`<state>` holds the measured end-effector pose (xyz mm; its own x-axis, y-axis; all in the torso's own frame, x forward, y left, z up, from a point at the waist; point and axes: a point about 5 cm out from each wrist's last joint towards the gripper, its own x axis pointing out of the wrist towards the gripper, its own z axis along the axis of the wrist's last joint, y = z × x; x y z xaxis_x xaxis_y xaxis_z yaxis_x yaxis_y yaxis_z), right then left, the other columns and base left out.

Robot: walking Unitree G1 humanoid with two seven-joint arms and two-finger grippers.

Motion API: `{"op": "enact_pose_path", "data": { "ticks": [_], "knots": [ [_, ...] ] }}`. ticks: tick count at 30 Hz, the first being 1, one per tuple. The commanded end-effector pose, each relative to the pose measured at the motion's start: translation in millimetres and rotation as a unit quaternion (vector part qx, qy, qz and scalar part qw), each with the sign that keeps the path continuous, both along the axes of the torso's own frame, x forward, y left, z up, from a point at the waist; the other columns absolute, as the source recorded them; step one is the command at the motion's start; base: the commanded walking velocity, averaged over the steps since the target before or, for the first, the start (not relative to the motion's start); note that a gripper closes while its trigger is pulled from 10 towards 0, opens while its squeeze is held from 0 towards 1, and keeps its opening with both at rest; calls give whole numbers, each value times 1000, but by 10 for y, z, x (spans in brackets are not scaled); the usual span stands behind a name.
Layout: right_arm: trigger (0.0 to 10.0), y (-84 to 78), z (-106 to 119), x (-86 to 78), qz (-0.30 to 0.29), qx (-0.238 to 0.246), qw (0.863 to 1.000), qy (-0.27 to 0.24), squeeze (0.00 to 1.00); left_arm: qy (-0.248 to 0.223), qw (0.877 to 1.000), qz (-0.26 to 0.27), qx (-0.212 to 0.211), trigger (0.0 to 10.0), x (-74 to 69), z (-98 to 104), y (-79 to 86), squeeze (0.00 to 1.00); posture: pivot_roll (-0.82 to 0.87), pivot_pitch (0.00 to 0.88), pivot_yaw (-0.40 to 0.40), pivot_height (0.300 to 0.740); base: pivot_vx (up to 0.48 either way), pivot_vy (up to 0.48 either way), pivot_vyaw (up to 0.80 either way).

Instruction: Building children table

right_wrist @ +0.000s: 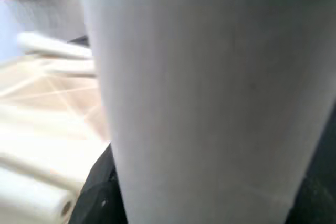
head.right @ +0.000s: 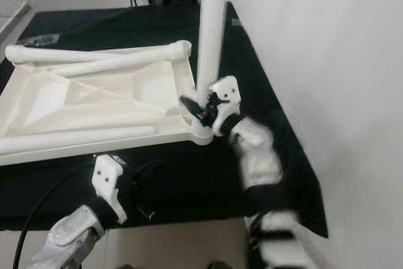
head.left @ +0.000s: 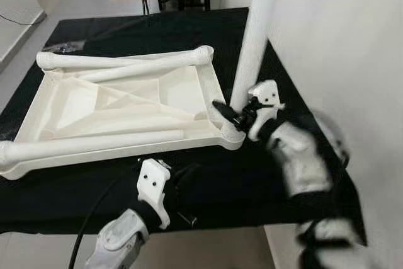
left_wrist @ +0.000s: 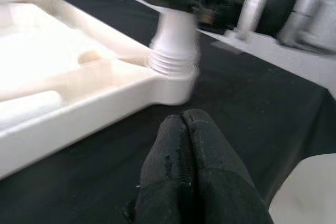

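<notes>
- The white plastic tabletop lies upside down on the black-covered bench, ribbed underside facing up.
- We have one table leg standing upright in the corner socket nearest our right side. The left wrist view shows its threaded base at the socket; we cannot tell whether it is fully seated.
- Our right hand grips this upright leg low down, just above the socket, one black finger on either side of the tube. The arm is blurred, which we judge to mean turning or adjusting is in progress.
- Our left hand rests on the bench near the front edge of the tabletop, just in front of the same corner. Its two fingers are pressed together and hold nothing.
- Three further legs lie loose on the tabletop: a long one along the near rim, one across the far rim, and one slanting beside it.
- Status as we judge it: the first of four legs is being fitted. Remaining work: finish seating this leg, fit the three loose legs into the other corners, then turn the table upright.
</notes>
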<state>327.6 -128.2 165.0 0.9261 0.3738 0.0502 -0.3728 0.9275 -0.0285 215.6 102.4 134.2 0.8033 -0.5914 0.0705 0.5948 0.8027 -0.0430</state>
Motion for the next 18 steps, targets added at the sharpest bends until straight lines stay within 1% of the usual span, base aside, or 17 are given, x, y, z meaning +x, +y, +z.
{"op": "enact_pose_path", "data": {
  "ticks": [1, 2, 3, 4, 6, 7, 8, 10, 11, 12, 13, 15, 16, 17, 18],
  "knots": [
    [0, -38, -335, -132, -18, -24, 996, 90, 0, 7, 1000, 0, 2, 10000, -2, -36, 22, 0, 1, 131, 2, 740, 0, 0, 0],
    [0, -38, -335, -132, -18, -24, 996, 90, 0, 7, 1000, 0, 2, 10000, -2, -36, 22, 0, 1, 131, 2, 740, 0, 0, 0],
    [0, -55, -344, -92, -7, -30, 995, 93, 0, 8, 1000, -1, 1, 10000, 8, -43, 17, 0, 6, 116, -6, 740, 0, 0, 0],
    [0, -82, -375, -19, -5, -28, 994, 107, 0, 9, 1000, -5, 0, 10000, 24, -50, 6, 0, 22, 108, -16, 740, 0, 0, 0],
    [0, -58, -380, -5, 3, -29, 994, 108, 0, 9, 1000, -6, 1, 10000, 31, -53, 5, 0, 22, 106, -16, 740, 0, 0, 0],
    [4275, 27, -349, 1, 26, -44, 994, 98, 0, 7, 1000, 1, 2, 10000, 40, -58, 15, 0, 17, 96, -7, 740, 0, 0, 0],
    [10000, 56, -353, 0, 39, -51, 993, 101, 0, 7, 1000, 4, 1, 10000, 43, -61, 20, 0, 16, 94, -6, 740, 0, 0, 0],
    [10000, 78, -355, -17, 40, -56, 992, 106, 0, 7, 1000, 6, 1, 10000, 45, -62, 23, 0, 16, 94, -6, 740, 0, 0, 0],
    [10000, 106, -357, -41, 52, -47, 991, 113, 765, 7, 1000, 6, 1, 10000, 45, -64, 22, 0, 13, 91, -7, 740, 0, 0, 0],
    [10000, 130, -325, -57, 56, -34, 991, 113, 1000, 8, 1000, 5, 1, 10000, 44, -65, 20, 0, 13, 91, -7, 740, 0, 0, 0],
    [10000, 143, -298, -68, 57, -24, 992, 111, 1000, 8, 1000, 4, 1, 10000, 44, -65, 18, 0, 13, 91, -7, 740, 0, 0, 0],
    [10000, 143, -298, -68, 57, -24, 992, 111, 1000, 8, 1000, 4, 1, 10000, 44, -65, 18, 0, 13, 91, -7, 740, 0, 0, 0],
    [10000, 181, -186, -67, 91, -3, 992, 93, 1000, 9, 1000, 1, 0, 10000, 41, -70, 14, 0, 12, 88, -2, 740, 0, 0, 0],
    [10000, 159, -55, -3, 148, 20, 987, 66, 0, 10, 1000, -1, 0, 10000, 37, -73, 8, 0, 6, 85, 1, 740, 0, 0, 0],
    [10000, 159, -55, -3, 148, 20, 987, 66, 0, 10, 1000, -1, 0, 10000, 37, -73, 8, 0, 6, 85, 1, 740, 0, 0, 0]
  ]
}}
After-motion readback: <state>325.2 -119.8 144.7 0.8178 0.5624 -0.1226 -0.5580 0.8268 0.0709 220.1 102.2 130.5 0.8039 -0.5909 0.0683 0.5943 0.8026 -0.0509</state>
